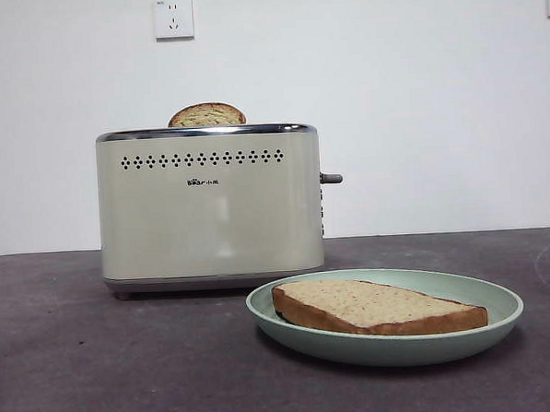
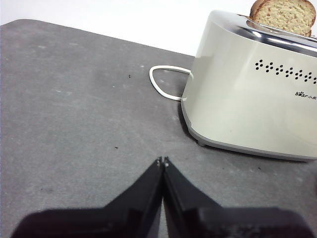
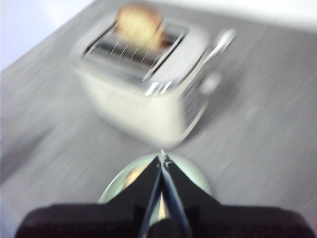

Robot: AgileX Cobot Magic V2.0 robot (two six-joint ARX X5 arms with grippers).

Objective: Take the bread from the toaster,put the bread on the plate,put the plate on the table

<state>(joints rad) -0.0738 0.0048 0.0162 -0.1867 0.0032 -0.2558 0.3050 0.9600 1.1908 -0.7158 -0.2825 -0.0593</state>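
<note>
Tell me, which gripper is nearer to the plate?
Right. The right gripper hangs above the plate, shut; the left gripper is by the toaster's left end.

a second slice (image 1: 207, 115) with a rounded top pokes up; a white cord (image 2: 163, 84) loops behind, a wall socket (image 1: 173, 18) above

Bread (image 1: 377, 306) on plate (image 1: 491, 320), before toaster (image 1: 209, 205).
</note>
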